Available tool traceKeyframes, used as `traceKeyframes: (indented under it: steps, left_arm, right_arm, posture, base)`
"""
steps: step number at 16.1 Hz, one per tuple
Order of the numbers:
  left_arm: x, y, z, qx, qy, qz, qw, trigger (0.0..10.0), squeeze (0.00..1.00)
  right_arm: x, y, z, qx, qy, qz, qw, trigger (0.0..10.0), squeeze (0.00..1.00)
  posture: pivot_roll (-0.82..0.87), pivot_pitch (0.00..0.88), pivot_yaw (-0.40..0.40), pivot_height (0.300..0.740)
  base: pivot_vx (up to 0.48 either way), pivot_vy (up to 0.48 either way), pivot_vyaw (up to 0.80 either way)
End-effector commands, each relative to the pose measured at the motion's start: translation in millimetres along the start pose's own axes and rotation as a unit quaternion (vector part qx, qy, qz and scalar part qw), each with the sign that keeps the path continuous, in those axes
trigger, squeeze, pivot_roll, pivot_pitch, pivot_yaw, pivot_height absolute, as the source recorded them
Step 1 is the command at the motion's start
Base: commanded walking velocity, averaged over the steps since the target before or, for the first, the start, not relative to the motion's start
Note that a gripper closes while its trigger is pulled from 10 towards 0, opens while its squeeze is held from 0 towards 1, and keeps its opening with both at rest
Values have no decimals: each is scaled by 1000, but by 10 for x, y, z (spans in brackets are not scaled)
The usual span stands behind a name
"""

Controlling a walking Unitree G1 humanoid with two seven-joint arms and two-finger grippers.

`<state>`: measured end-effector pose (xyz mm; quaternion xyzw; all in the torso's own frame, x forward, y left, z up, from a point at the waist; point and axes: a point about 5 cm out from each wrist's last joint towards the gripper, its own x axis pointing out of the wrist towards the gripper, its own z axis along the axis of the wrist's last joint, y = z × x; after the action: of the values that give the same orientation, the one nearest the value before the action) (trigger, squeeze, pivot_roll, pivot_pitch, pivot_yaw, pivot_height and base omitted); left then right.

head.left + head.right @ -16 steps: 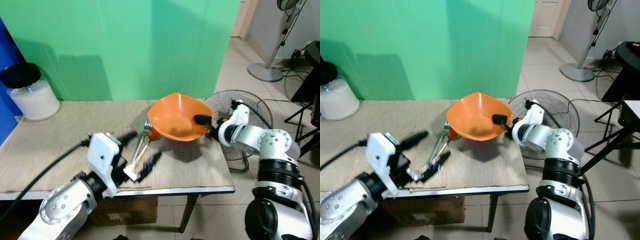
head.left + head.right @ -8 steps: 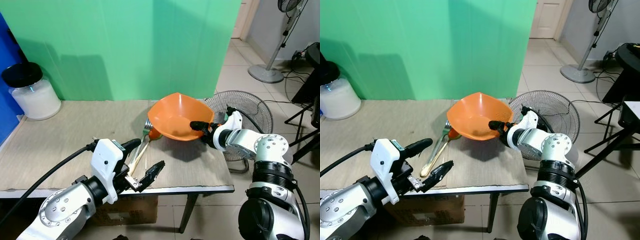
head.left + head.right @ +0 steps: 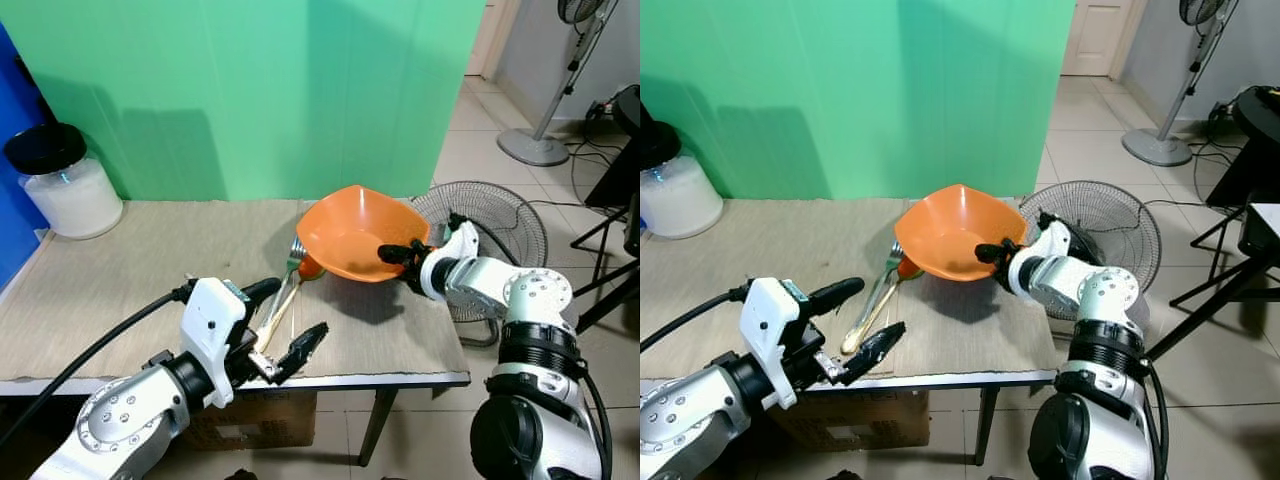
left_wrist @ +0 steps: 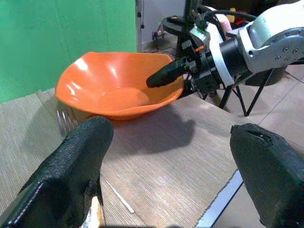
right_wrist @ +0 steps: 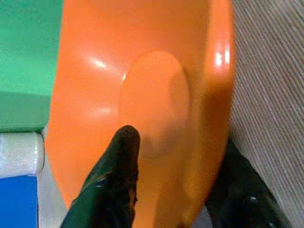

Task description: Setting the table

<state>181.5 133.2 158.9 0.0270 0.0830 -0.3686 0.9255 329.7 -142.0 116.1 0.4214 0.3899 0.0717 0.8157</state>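
Observation:
My right gripper [image 3: 402,256] is open around the right rim of an orange bowl [image 3: 350,232], one finger [image 5: 113,180] inside and the other [image 5: 240,187] under it. The bowl [image 4: 116,85] rests on the table mat [image 3: 130,280], at its far right. A metal fork [image 3: 293,256] and an orange spoon with a pale handle [image 3: 306,268] lie side by side just left of the bowl. Near the table's front edge my left gripper [image 3: 282,320] stands open over the handle ends, holding nothing; its fingers [image 4: 71,175] frame the bowl in the left wrist view.
A jar of white grains with a black lid [image 3: 62,186] stands at the table's far left. A round fan guard [image 3: 500,210] leans beside the table's right end, and a pedestal fan [image 3: 545,130] stands further back. A green screen [image 3: 250,90] closes the far side. A cardboard box [image 3: 270,420] sits under the table.
My left gripper has spread wider. The right gripper has shifted slightly left.

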Motion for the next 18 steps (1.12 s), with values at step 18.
traceKeyframes:
  steps: [18]
  left_arm:
    - [-3, 51, 76, 25, -6, 8, 1000, 10000, 0]
  right_arm:
    - [-276, 239, 146, 19, -68, 113, 991, 0, 0]
  posture:
    - [-52, 0, 24, 740]
  base:
    - [0, 0, 0]
